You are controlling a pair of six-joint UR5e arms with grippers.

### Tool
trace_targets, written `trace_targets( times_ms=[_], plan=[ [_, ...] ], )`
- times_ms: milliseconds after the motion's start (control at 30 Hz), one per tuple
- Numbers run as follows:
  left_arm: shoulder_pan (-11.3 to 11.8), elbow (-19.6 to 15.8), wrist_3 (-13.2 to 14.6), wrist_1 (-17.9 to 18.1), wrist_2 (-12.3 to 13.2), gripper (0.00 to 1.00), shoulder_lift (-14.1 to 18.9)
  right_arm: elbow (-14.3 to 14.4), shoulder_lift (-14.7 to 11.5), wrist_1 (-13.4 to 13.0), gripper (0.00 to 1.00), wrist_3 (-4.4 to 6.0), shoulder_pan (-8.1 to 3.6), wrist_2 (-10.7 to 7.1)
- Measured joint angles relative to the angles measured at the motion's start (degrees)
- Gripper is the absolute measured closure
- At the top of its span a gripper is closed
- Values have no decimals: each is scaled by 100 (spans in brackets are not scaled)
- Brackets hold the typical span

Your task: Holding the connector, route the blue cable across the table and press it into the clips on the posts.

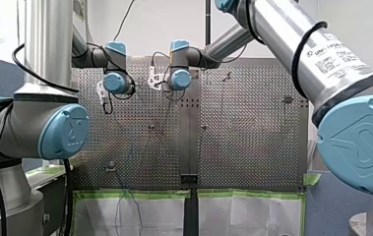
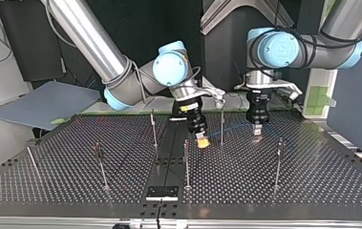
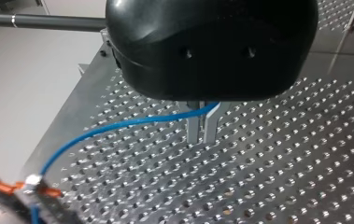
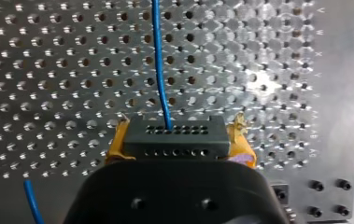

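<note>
Clenching my right tool (image 4: 178, 143) on the dark connector (image 4: 172, 132), I have the blue cable (image 4: 160, 70) running from it ahead over the perforated table (image 4: 48, 70); my left tool (image 3: 201, 139) pinches that cable between its metal fingers (image 3: 192, 133), low over the table, a post (image 2: 222, 129) between both tools

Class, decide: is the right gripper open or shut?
Shut on the connector: in the right wrist view, the right gripper has its yellow pads pressed against both ends, with the blue cable leaving the connector.
</note>
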Motion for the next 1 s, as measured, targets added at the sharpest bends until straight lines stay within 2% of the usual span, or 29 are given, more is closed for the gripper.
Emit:
trace_targets(
  times_ms=[133,333,667,833,1000],
  plan=[
    [-50,-91,-7,85,24,100,-53,93,1,2,100,0,0,10],
    [-113,-135,15,120,-34,100,-307,239,1,11,100,15,-2,12],
    [-138,-278,-9,233,-70,100,-467,646,9,-13,100,148,-55,14],
    [-148,-362,-23,281,-63,100,-508,695,16,-8,100,163,-58,-4],
    [-167,-453,2,321,-77,100,-703,729,93,1,100,164,-55,-16]
  ],
)
